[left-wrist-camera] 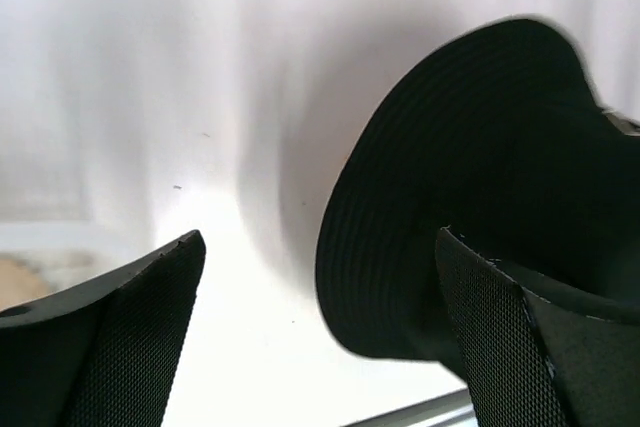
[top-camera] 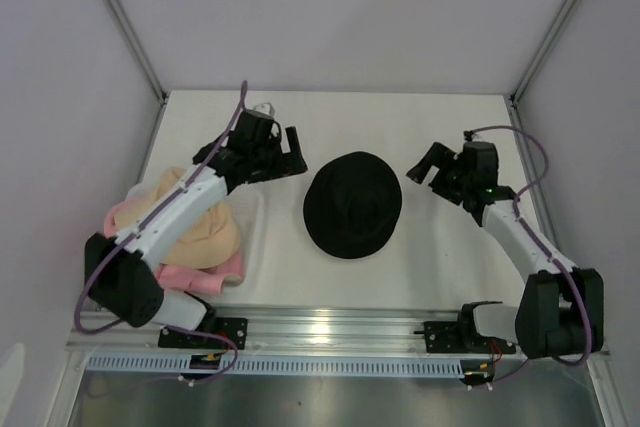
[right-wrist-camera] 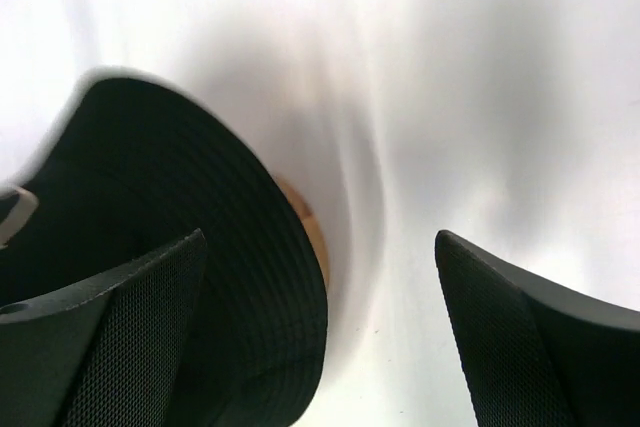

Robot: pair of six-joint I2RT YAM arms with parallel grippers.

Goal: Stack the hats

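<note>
Left gripper point(left-wrist-camera: 320, 235) has its jaws wide apart with nothing between them. One finger point(left-wrist-camera: 500, 337) stands in front of the brim of the black hat point(left-wrist-camera: 470, 167); whether it touches I cannot tell. Right gripper point(right-wrist-camera: 320, 235) is just as wide and empty, one finger point(right-wrist-camera: 110, 337) in front of the same brim from the other side. A tan edge point(right-wrist-camera: 308, 232) peeks out under the brim there. Seen from above, the black hat sits crown up mid-table point(top-camera: 400, 112), between the two grippers, each just beside it. At the table's left, under the left arm point(top-camera: 175, 212), the beige hat point(top-camera: 205, 237) lies on a pink hat point(top-camera: 212, 279), with more pink at its left side
</note>
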